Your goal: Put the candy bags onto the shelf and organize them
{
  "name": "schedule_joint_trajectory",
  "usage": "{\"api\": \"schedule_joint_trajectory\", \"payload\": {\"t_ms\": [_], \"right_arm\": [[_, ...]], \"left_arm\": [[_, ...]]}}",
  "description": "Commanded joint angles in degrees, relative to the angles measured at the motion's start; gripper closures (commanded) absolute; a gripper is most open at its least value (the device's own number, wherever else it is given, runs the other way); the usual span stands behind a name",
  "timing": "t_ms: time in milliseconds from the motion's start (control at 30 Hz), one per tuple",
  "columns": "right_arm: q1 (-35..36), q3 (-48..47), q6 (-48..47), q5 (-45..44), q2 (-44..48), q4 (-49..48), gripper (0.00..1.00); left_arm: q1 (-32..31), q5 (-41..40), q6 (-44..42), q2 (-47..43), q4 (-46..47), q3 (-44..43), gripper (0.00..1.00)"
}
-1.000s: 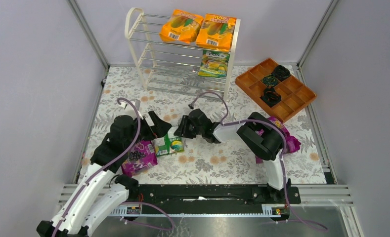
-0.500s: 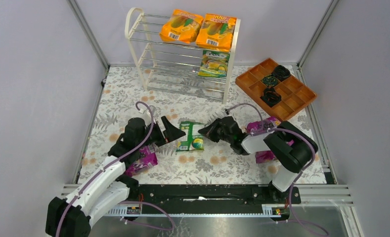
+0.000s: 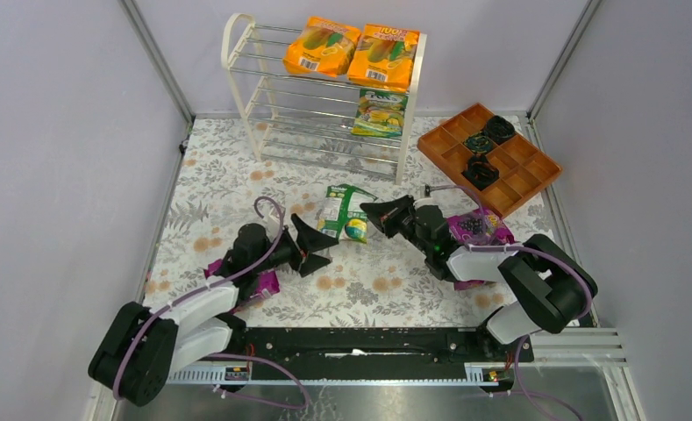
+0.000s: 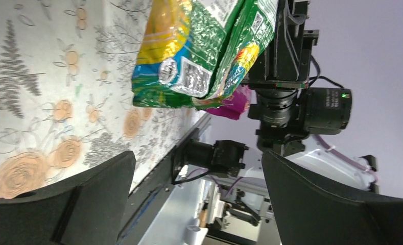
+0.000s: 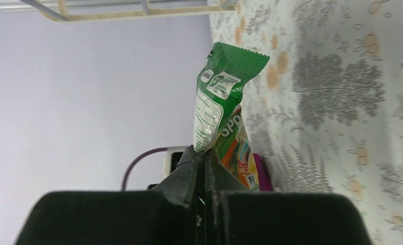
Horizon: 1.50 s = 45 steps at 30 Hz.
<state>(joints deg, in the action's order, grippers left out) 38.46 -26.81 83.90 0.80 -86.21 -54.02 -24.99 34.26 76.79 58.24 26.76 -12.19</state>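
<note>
Carried toward twelve o'clock, the green candy bag (image 3: 346, 213) now hangs pinched in the right fingers (image 3: 384, 215); the left fingers (image 3: 310, 231) gape empty, so a handover to them looks next.

Place: we take it for a robot test cell in a lab.
Walls: we see plain lilac panels (image 3: 61, 132) held in metal posts (image 3: 156, 61).
Table: flowered cloth (image 3: 228, 167), black mounting rail (image 3: 368, 344) at our near edge.

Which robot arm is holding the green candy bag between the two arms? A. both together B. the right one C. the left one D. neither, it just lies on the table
B: the right fingers are pinched shut on the green bag, while the left fingers stand wide open, not touching it.
</note>
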Motion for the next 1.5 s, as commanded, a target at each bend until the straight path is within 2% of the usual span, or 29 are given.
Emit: {"api": "schedule_joint_trajectory", "payload": {"t_ms": [0, 133, 267, 367, 500, 567, 700, 900, 1100, 1233, 1267, 1367, 1467], "right_arm": [[-0.20, -0.33, 8.48, -1.97, 0.24, -11.30, 1.00], [-0.08, -0.15, 13.39, -1.24, -2.64, -18.53, 1.00], [0.48, 0.30, 15.58, -1.83, -3.16, -20.71, 1.00], [1.28, 1.79, 16.23, -3.61, -2.19, -20.75, 1.00], [1.94, 3.47, 16.81, -5.80, 0.10, -20.40, 1.00], [2.22, 3.84, 16.94, -6.38, 1.07, -19.42, 1.00], [2.50, 4.62, 17.09, -7.48, 2.43, -18.87, 1.00], [2.53, 5.35, 16.19, -8.84, 5.79, -16.09, 1.00], [2.33, 7.69, 12.22, -8.53, 11.18, -12.43, 0.65], [1.58, 9.60, 7.17, -8.47, 18.41, -5.40, 0.56], [1.19, 9.77, 5.27, -8.60, 21.20, -2.37, 0.51], [0.74, 7.35, -4.48, -11.11, 32.15, 16.51, 0.35], [0.75, 3.39, -14.28, -13.97, 40.53, 30.58, 0.29]], "left_arm": [[-1.77, -0.71, 6.46, 3.81, 14.49, -0.84, 0.01], [-3.75, -3.15, 8.70, 10.92, 21.45, -2.66, 0.01], [-4.92, -7.07, 9.56, 15.52, 29.56, -3.15, 0.01], [-5.39, -10.57, 7.82, 16.05, 33.15, -4.28, 0.02], [-6.18, -19.10, 4.50, 13.82, 31.57, -4.67, 0.05], [-6.65, -21.55, 4.25, 13.98, 32.95, -4.94, 0.11], [-7.96, -22.52, 4.68, 15.93, 36.56, -6.45, 0.29], [-8.39, -22.64, 5.48, 15.98, 36.66, -7.59, 0.51], [-7.42, -18.51, 6.55, 16.12, 34.89, -11.08, 0.69], [-4.56, -14.57, 4.55, 15.07, 30.03, -14.26, 0.82], [-3.23, -13.83, 4.47, 14.61, 28.95, -14.83, 0.83], [0.45, -12.46, 5.49, 13.59, 30.05, -15.31, 0.83], [5.41, -10.28, 5.87, 13.63, 29.20, -17.69, 0.83]]}}
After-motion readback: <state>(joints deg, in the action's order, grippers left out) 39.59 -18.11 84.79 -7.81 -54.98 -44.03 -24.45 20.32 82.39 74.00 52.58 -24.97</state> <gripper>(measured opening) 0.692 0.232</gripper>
